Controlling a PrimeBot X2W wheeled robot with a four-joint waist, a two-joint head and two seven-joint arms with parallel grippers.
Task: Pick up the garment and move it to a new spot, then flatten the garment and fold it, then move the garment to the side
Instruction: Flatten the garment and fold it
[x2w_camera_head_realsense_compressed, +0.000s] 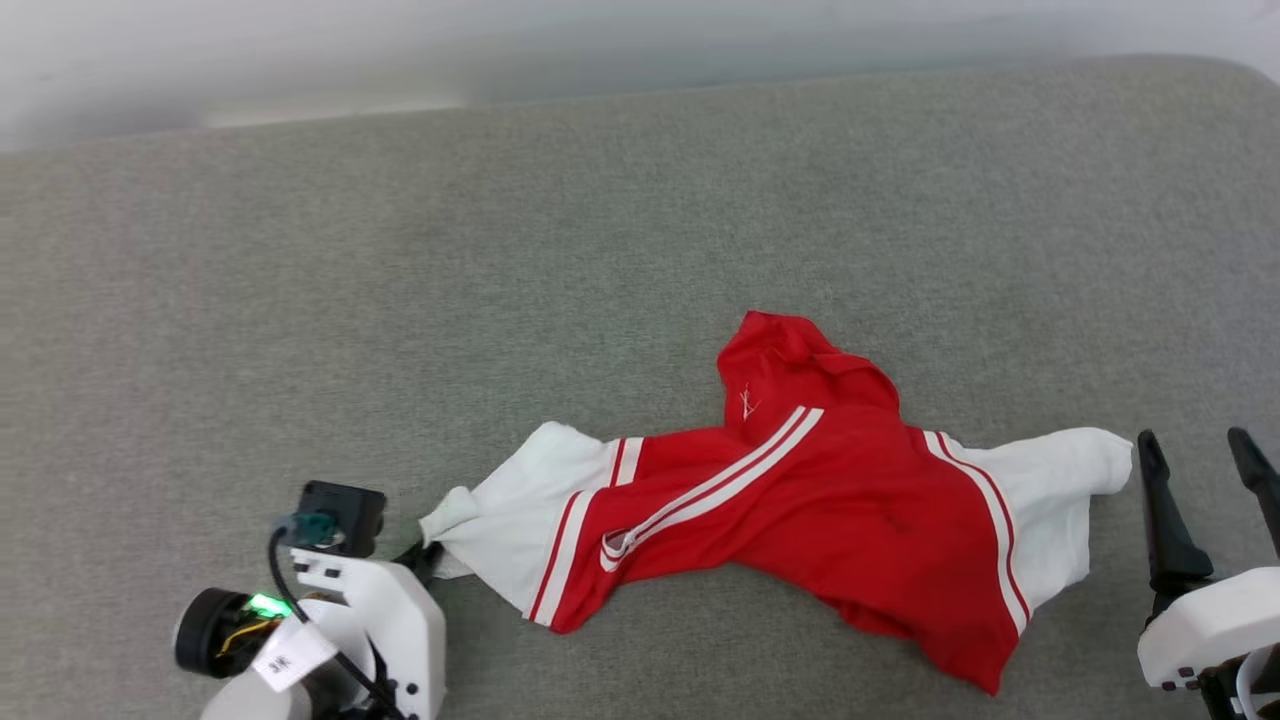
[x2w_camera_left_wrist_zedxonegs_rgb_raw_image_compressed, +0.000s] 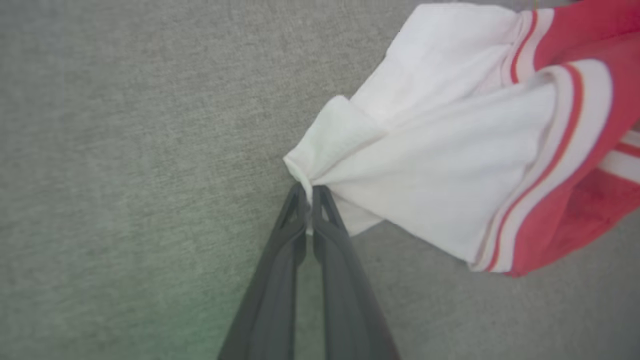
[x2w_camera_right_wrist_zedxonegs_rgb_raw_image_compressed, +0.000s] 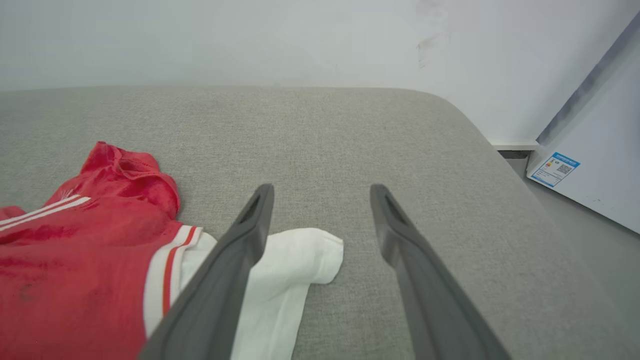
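The garment (x2w_camera_head_realsense_compressed: 800, 490), a red jersey with white sleeves and red-and-white striped trim, lies crumpled on the grey cushion (x2w_camera_head_realsense_compressed: 500, 250). My left gripper (x2w_camera_left_wrist_zedxonegs_rgb_raw_image_compressed: 309, 191) is shut on the tip of one white sleeve (x2w_camera_left_wrist_zedxonegs_rgb_raw_image_compressed: 425, 165), which bunches at the fingertips. In the head view that gripper (x2w_camera_head_realsense_compressed: 432, 553) sits at the lower left, at the sleeve's end (x2w_camera_head_realsense_compressed: 470, 520). My right gripper (x2w_camera_head_realsense_compressed: 1195, 450) stands open at the lower right, just right of the other white sleeve (x2w_camera_head_realsense_compressed: 1060, 470). From the right wrist, its fingers (x2w_camera_right_wrist_zedxonegs_rgb_raw_image_compressed: 250, 225) spread wide, the left one over that sleeve (x2w_camera_right_wrist_zedxonegs_rgb_raw_image_compressed: 295, 260).
The grey cushion's rounded right end (x2w_camera_right_wrist_zedxonegs_rgb_raw_image_compressed: 475, 140) drops off toward a pale floor. A white wall (x2w_camera_right_wrist_zedxonegs_rgb_raw_image_compressed: 300, 40) runs behind it, and a white panel with a blue label (x2w_camera_right_wrist_zedxonegs_rgb_raw_image_compressed: 555, 169) leans at the far right. Bare cushion stretches behind and left of the garment.
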